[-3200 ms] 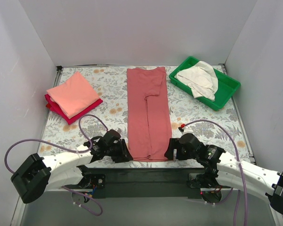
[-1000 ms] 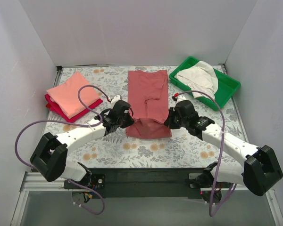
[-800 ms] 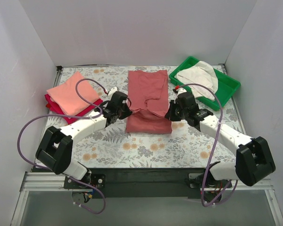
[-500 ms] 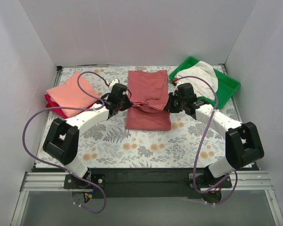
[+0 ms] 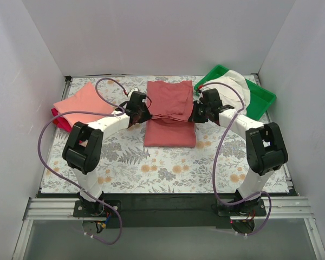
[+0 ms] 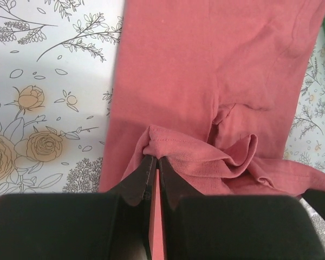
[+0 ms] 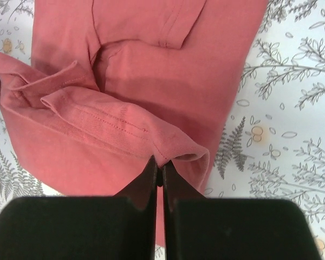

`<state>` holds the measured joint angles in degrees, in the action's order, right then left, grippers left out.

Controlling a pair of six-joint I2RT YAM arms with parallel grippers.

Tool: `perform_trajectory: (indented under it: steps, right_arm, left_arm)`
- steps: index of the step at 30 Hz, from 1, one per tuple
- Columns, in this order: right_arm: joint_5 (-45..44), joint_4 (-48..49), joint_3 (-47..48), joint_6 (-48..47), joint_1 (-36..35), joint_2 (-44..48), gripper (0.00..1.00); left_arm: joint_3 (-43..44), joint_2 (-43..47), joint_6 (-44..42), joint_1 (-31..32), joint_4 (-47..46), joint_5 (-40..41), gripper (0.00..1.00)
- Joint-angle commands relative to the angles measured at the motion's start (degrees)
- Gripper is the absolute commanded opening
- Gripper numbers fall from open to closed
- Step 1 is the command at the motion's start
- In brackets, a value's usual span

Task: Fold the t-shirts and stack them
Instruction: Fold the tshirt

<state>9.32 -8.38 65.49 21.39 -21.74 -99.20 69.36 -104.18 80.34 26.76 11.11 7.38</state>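
The brick-red t-shirt (image 5: pixel 170 116) lies in a short, doubled strip down the middle of the floral table, its near hem carried over the far half. My left gripper (image 5: pixel 147 115) is shut on the hem's left corner (image 6: pixel 154 149). My right gripper (image 5: pixel 193 115) is shut on the hem's right corner (image 7: pixel 168 154). The lifted hem sags in folds between the two grippers (image 6: pixel 227 160). At the far left lies a salmon-pink t-shirt (image 5: pixel 81 103) folded on top of a crimson t-shirt (image 5: pixel 62 122). A cream-white t-shirt (image 5: pixel 233 86) lies crumpled in the green tray.
The green tray (image 5: pixel 262 97) stands at the far right corner, just behind my right arm. White walls close the table on three sides. Purple cables loop from both arms over the table.
Both grippers have carried the red t-shirt's near hem away from me, from the table's near edge over the far half, doubling the shirt. Both arms now stretch far out.
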Motion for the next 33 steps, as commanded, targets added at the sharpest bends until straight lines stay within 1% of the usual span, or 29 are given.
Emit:
perform_trajectory:
  steps: [1,3,4,5,6,7,8,9,10,11,12,13,14,17,19,20,23,24,26,27,30,33]
  right_arm:
    - [1.1,2.0,3.9,-1.3,0.8,-1.8,0.01]
    - [1.7,1.9,4.7,-1.3,1.2,-3.2,0.01]
    - [1.8,2.0,5.0,-1.3,1.3,-4.0,0.06]
    - [1.9,2.0,5.3,-1.3,1.6,-4.4,0.13]
    - [2.0,2.0,6.2,-1.4,1.7,-4.9,0.2]
    - [2.1,2.0,6.7,-1.5,2.0,-5.3,0.33]
    - [2.9,2.0,7.3,-1.4,2.1,-6.1,0.39]
    - [3.6,1.9,7.9,-1.4,2.6,-6.4,0.44]
    - [4.2,1.8,8.7,-1.5,2.6,-6.6,0.51]
    - [5.0,1.9,8.9,-2.0,2.6,-6.4,0.57]
    - [5.3,1.8,8.9,-2.3,2.6,-6.2,0.67]
    - [5.4,1.9,8.7,-2.5,2.6,-5.7,0.97]
    - [4.9,1.9,8.0,-2.8,2.6,-4.7,0.98]
    - [5.0,2.0,5.0,-3.3,2.6,-1.4,0.98]
    - [5.4,1.9,2.5,-3.2,2.6,0.9,0.98]
    - [5.7,2.0,1.1,-3.2,2.6,3.4,0.98]
    - [6.7,3.1,-5.7,-2.7,2.5,8.7,0.98]
    - [7.2,3.5,-9.1,-1.9,2.5,10.0,0.98]
    - [8.9,4.9,-13.0,-0.9,2.5,13.4,0.98]
    - [9.6,5.4,-16.4,-0.5,2.4,14.4,0.98]
    - [10.0,6.9,-20.9,1.6,2.3,18.2,0.97]
    - [9.0,7.8,-25.2,3.7,2.4,21.1,0.96]
  left_arm:
    - [2.8,-0.6,-1.7,-1.0,-1.0,-0.8,0.0]
    - [3.4,-1.7,-1.6,-1.4,-1.0,-1.1,0.0]
    - [3.8,-2.2,-1.6,-1.6,-0.9,-1.6,0.0]
    - [3.9,-2.6,-1.6,-1.8,-0.8,-1.7,0.03]
    - [4.5,-3.0,-1.8,-2.0,-0.8,-1.8,0.21]
    - [4.9,-3.2,-1.9,-2.1,-0.8,-2.2,0.31]
    - [5.3,-3.5,-2.3,-2.2,-0.8,-2.5,0.41]
    - [5.8,-3.9,-2.5,-2.3,-0.8,-2.7,0.46]
    - [7.1,-4.2,-3.2,-2.3,-0.6,-3.1,0.63]
    - [7.7,-4.4,-3.2,-2.4,0.1,-3.9,0.69]
    - [8.3,-4.4,-3.3,-2.3,1.3,-4.3,0.71]
    - [8.6,-4.0,-3.3,-2.4,1.6,-4.8,0.73]
    - [8.3,-3.6,-3.3,-2.3,1.8,-5.3,0.81]
    - [5.0,-0.5,-1.6,-2.4,1.8,-6.0,0.84]
    - [2.6,2.3,-0.8,-2.3,1.7,-6.8,0.85]
    - [-0.6,3.4,0.3,-2.3,1.5,-7.3,0.85]
    - [-5.8,7.3,1.7,-2.3,0.3,-10.2,0.86]
    - [-9.2,8.2,2.9,-2.3,-0.2,-11.6,0.87]
    - [-12.4,11.1,3.5,-2.3,-1.0,-12.7,0.87]
    - [-15.5,12.1,4.3,-2.2,-1.7,-13.2,0.87]
    - [-19.9,15.2,5.5,-2.1,-3.0,-13.6,0.87]
    - [-22.2,16.5,6.1,-2.0,-3.5,-13.4,0.84]
